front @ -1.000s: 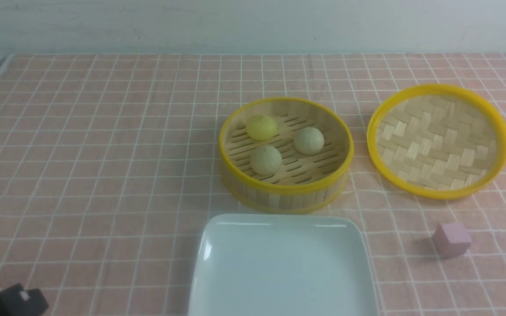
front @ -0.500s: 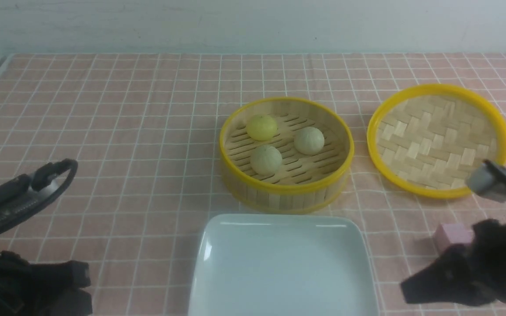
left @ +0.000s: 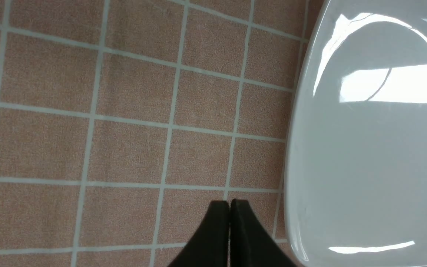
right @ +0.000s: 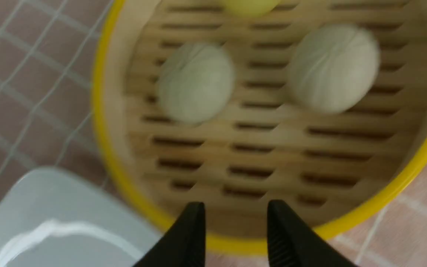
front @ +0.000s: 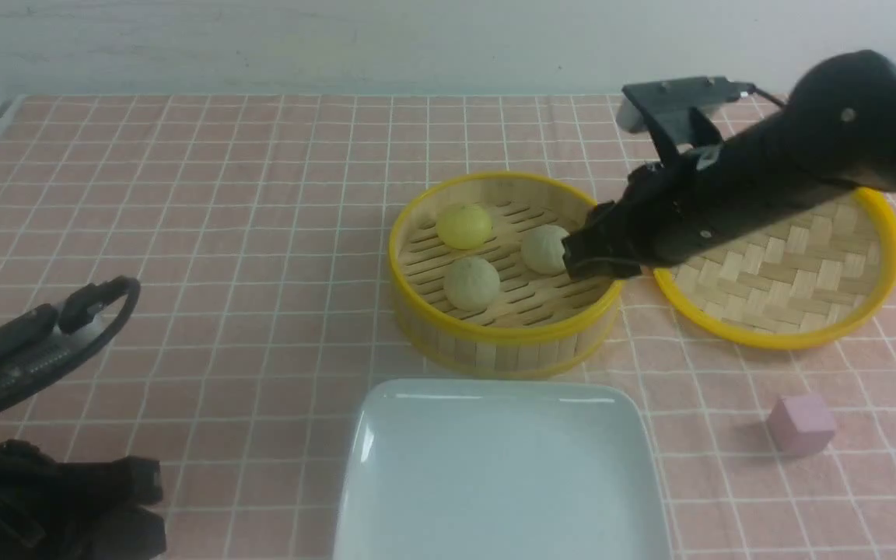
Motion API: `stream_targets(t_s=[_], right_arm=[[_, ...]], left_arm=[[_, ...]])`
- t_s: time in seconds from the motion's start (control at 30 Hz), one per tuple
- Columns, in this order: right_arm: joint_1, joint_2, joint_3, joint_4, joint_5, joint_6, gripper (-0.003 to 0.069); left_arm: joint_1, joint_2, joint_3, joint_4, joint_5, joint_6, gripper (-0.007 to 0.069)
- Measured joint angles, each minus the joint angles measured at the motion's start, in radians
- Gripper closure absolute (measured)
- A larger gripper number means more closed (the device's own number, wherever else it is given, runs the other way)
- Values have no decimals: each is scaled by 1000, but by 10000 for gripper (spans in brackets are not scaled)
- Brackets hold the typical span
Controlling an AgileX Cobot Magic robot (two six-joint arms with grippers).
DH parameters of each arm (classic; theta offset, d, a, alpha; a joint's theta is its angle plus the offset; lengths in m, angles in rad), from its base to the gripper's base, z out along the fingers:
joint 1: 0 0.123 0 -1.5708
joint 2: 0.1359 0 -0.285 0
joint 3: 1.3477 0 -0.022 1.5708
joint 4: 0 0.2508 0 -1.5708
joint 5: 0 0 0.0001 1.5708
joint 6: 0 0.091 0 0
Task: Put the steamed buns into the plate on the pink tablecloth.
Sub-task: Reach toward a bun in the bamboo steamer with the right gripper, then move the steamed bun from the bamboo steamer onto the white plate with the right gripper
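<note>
Bamboo steamer [front: 506, 342] holds all steamed buns [front: 470, 283]. Right fingers [right: 191, 237] parted, empty: straddle one squarely, squeeze gently. Left fingers [left: 219, 230] clenched.

Pink tablecloth [front: 183, 194] w/ plate [front: 495, 482], steamer basket [front: 495, 354], lid [front: 775, 288] — cube [front: 799, 422] nr lid.

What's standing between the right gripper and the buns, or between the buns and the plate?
Nothing visible blocks the open right gripper from the steamed buns. Between them and the plate stands the near wall of the steamer basket, so each bun probably needs lifting over it.
</note>
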Motion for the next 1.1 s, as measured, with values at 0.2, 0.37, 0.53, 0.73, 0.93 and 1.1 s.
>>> stream_targets(t_s=[0.2, 0.37, 0.53, 0.73, 0.93, 1.1], right_arm=[[0, 170, -122, -132, -110, 98, 305], [0, 275, -132, -144, -190, 103, 351], [0, 259, -133, -133, -158, 106, 599], [0, 33, -113, -126, 70, 106, 645], [27, -250, 146, 7, 143, 107, 645], [98, -287, 461, 134, -68, 107, 643]], left_arm=[[0, 0, 0, -1, 0, 0, 584], [0, 0, 0, -2, 0, 0, 584], [0, 0, 0, -2, 0, 0, 575], [0, 0, 0, -2, 0, 0, 567], [0, 0, 0, -2, -6, 0, 558], [0, 0, 0, -3, -9, 0, 552]])
